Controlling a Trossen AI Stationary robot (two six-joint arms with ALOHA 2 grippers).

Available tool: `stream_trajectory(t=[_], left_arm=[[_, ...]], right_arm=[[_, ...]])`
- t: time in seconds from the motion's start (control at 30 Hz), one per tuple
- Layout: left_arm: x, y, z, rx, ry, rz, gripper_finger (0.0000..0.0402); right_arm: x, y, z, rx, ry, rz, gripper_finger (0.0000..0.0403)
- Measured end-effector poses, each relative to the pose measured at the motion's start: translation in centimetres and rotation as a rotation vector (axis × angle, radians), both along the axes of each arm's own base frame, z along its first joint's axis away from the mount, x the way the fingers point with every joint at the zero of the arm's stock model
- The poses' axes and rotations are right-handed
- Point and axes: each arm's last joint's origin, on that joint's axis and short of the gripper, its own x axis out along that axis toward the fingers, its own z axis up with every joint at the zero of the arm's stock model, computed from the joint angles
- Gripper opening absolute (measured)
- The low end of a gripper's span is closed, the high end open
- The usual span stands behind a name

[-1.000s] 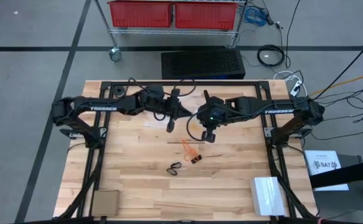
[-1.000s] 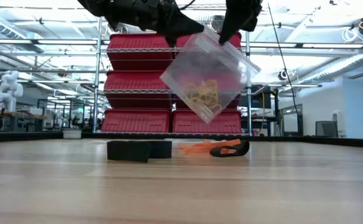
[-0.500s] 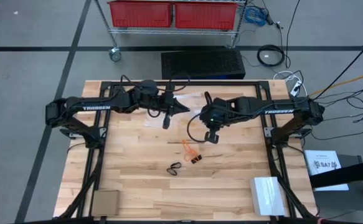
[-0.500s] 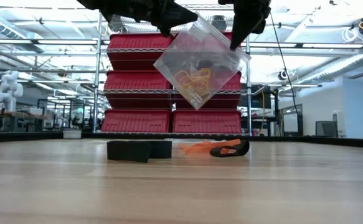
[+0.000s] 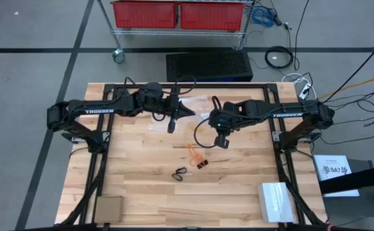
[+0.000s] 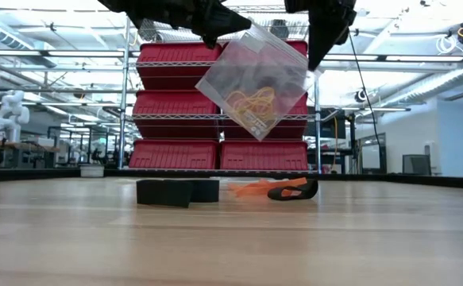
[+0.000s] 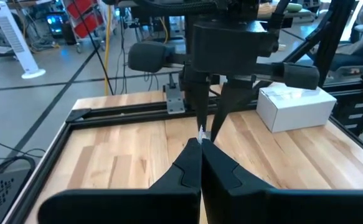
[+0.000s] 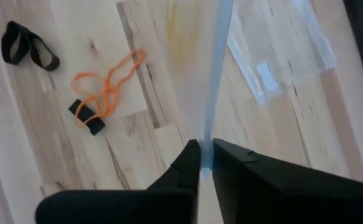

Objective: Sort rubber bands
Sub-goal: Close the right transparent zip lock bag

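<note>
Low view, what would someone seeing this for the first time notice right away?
A clear plastic bag hangs in mid-air above the table, pinched at its top corners by the left end effector and the right end effector, both shut on it. A tangle of pale tan rubber bands sits inside. Below, orange rubber bands and black ones lie on the wood.
</note>
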Motion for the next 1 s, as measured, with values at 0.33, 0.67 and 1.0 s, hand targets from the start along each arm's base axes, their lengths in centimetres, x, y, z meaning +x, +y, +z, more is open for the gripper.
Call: stream_trajectory(t=[0.33,0.67,1.0], left_arm=[[-0.02,-0.01,-0.07,-0.002,0.008,0.0,0.0],[-0.06,0.01,0.12,-0.001,0.002,0.001,0.0],[0.39,-0.01,-0.3,-0.013,0.005,-0.001,0.0]], right_arm=[[-0.24,-0.01,-0.09,0.002,0.025,-0.012,0.0021],[-0.46,0.02,-0.31,0.02,0.051,-0.037,0.0107],[-0.86,0.01,-0.17,0.022,0.069,-0.049,0.017]])
